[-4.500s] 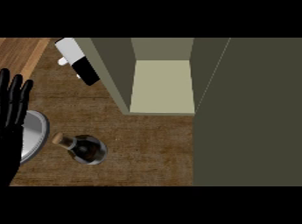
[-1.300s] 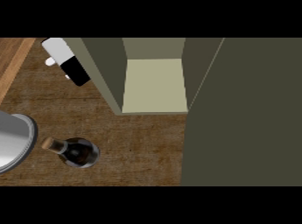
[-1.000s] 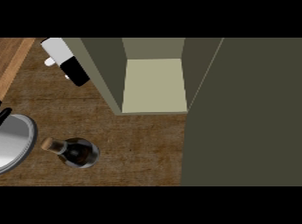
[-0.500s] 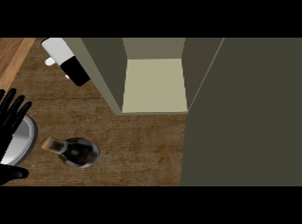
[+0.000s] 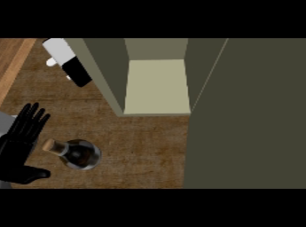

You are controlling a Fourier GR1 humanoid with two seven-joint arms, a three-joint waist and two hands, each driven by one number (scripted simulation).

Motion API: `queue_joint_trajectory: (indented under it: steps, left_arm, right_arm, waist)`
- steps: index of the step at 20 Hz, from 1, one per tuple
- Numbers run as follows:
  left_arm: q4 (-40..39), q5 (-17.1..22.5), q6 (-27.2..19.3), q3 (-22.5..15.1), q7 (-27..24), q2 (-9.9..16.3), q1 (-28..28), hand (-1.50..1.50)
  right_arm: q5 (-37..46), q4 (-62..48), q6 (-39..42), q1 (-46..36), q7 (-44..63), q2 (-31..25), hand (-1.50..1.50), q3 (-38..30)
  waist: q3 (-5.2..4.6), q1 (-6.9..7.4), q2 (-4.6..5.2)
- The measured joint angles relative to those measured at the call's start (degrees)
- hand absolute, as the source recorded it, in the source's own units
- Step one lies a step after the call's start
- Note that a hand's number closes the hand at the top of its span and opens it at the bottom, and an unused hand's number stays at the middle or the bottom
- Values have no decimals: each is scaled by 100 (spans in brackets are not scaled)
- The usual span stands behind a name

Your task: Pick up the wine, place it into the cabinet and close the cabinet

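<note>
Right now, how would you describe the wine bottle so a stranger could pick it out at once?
Start at the open cabinet in the middle of the wooden counter. Go down and left from its front edge to the lone dark bottle, just right of the black left hand. Its tan cork, pointing at the hand, sets it apart from the black-and-white appliance farther back.

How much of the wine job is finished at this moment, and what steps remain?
Nothing is done yet. The wine bottle stands on the counter, outside the cabinet, whose inside shelf shows, so it is open. In hand: the left hand is beside the bottle with straight fingers, not holding it. The right hand is not in view. Left: grasp the bottle, set it in the cabinet, close the door.
</note>
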State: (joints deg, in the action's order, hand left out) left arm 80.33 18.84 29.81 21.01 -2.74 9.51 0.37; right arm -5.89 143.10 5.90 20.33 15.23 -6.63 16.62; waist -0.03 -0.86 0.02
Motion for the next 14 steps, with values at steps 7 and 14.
queue_joint_trajectory:
  steps: [7,14]
  left_arm:
    - [-1354,-398,465,-167,-880,13,-249,-150]
    - [-2927,-696,952,-218,-1720,199,-791,-150]
  right_arm:
    - [-43,-44,190,173,-168,37,-150,-89]
    - [-67,-79,260,82,-99,95,-150,-132]
  waist:
    - [-2,-1,2]
    - [-3,-3,8]
